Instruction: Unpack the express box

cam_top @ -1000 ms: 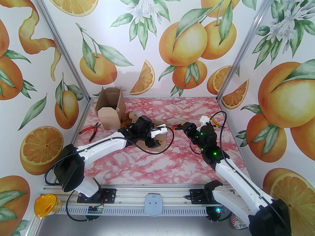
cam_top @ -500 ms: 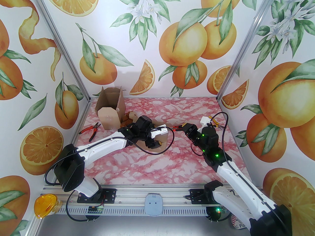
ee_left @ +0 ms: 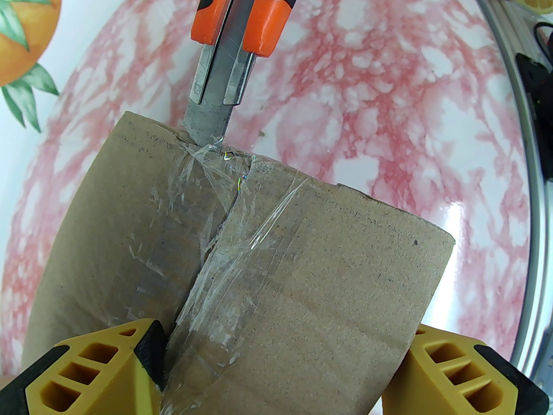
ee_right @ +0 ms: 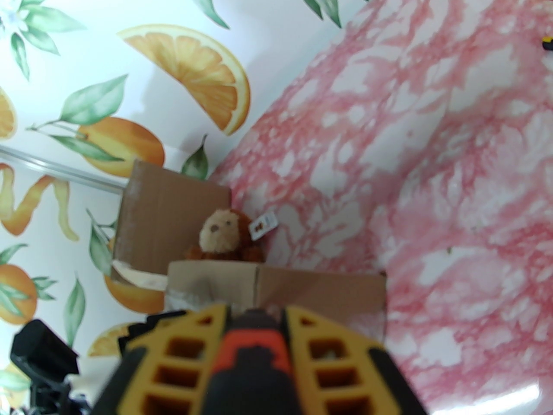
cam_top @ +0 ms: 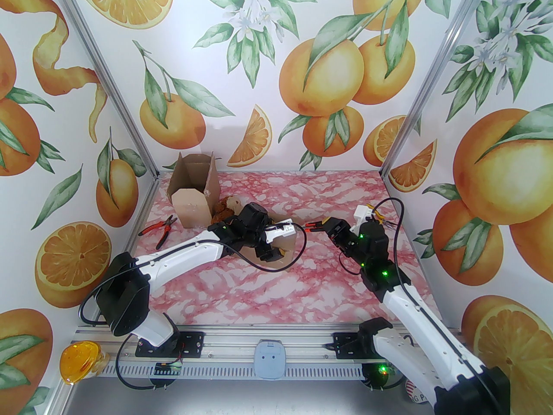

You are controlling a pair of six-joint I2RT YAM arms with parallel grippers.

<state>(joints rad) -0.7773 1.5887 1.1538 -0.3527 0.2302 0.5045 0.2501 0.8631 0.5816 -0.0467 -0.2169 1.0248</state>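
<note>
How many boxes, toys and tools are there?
Cardboard boxes: 2, the open box and the taped box
Plush toys: 1, the plush monkey
Tools: 3, the red pliers, the utility knife and the yellow-handled tool
Total: 6

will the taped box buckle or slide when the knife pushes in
Probably buckles a little: the box is thin cardboard and its seam flaps sit uneven. Likely light, yet it shouldn't slide, since the left gripper brackets both sides. The tape looks slick and wrinkled, so the knife may skid.
</note>
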